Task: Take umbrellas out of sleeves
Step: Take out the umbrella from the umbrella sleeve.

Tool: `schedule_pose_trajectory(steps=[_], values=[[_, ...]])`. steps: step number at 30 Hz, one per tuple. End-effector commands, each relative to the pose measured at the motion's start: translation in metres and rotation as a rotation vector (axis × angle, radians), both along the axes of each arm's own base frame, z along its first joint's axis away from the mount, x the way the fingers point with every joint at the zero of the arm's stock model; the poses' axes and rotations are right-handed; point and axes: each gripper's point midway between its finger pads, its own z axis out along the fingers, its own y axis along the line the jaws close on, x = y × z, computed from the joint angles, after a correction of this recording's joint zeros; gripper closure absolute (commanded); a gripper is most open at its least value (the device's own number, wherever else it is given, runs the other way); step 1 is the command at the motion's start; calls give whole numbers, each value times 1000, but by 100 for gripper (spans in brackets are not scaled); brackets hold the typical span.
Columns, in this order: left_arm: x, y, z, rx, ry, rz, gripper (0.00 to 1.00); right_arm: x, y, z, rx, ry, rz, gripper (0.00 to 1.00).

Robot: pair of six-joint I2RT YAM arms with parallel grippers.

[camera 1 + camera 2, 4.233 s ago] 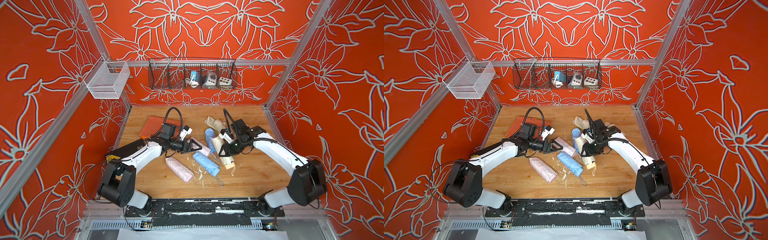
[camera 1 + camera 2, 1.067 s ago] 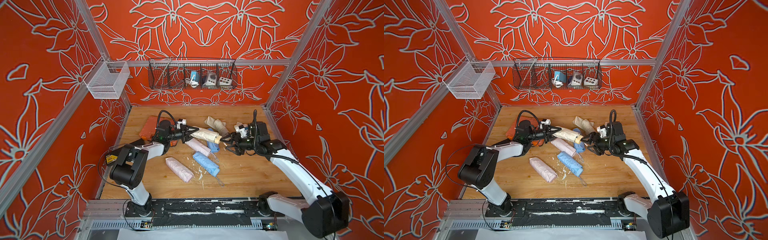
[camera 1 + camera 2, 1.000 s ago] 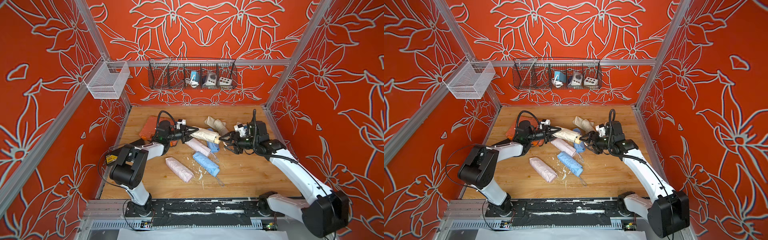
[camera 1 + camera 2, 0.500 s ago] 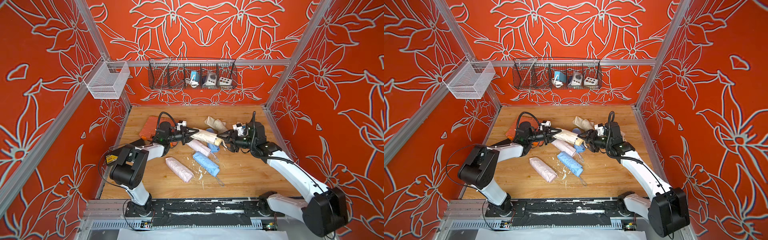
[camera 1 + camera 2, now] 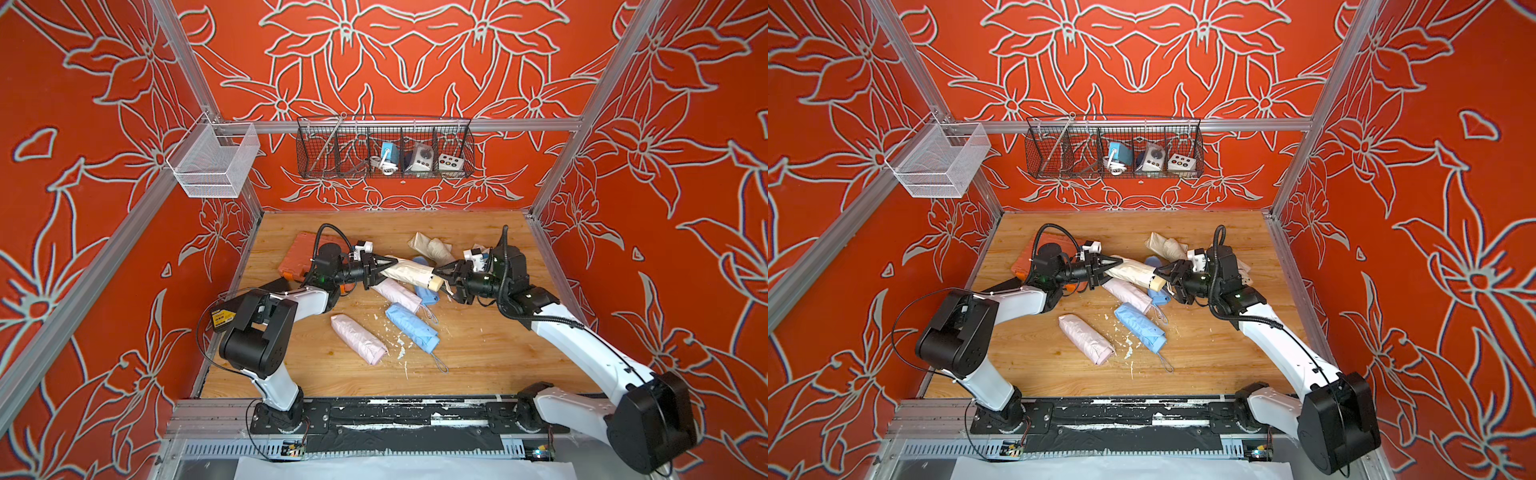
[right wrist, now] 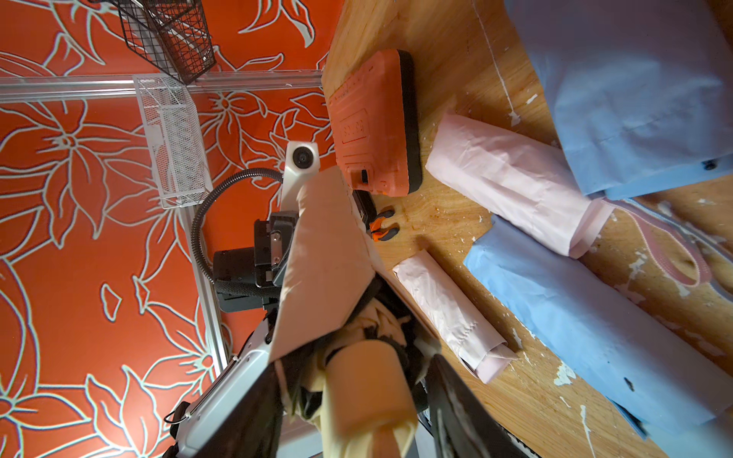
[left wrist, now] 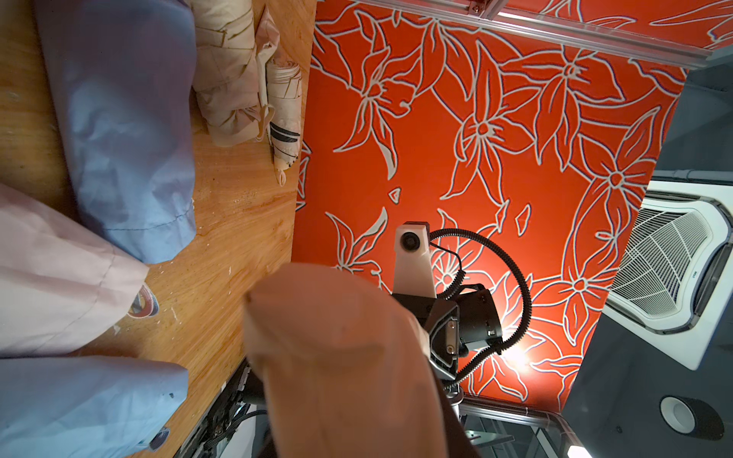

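My left gripper point(image 5: 384, 269) clamps the closed end of the cream sleeve point(image 5: 407, 272), held above the wooden table point(image 5: 478, 353). My right gripper point(image 5: 441, 281), jaws apart, straddles the handle of the cream umbrella point(image 5: 436, 284) protruding from it.

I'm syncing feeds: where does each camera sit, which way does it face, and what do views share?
Top views: high over the base, looking down at the table; both arms whole, left pincer and right pincer at the cream sleeve's ends.
Left wrist: on the left arm, looking along the sleeve toward the right arm; own pincer hidden.
Right wrist: on the right arm, facing the left arm; its fingers flank the umbrella handle.
Shared: both wrist views show the sleeve.
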Motion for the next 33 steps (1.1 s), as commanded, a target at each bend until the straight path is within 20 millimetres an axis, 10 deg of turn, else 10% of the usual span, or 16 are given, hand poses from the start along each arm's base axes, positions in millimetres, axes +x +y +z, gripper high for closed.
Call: schedule_pose_trajectory(steps=[1, 33], values=[[-7, -1, 36, -42, -125, -28, 81, 4, 2, -3, 12, 9, -21, 42], [-12, -13, 38, -46, -136, -62, 81, 11, 20, -13, 24, 40, -12, 46]])
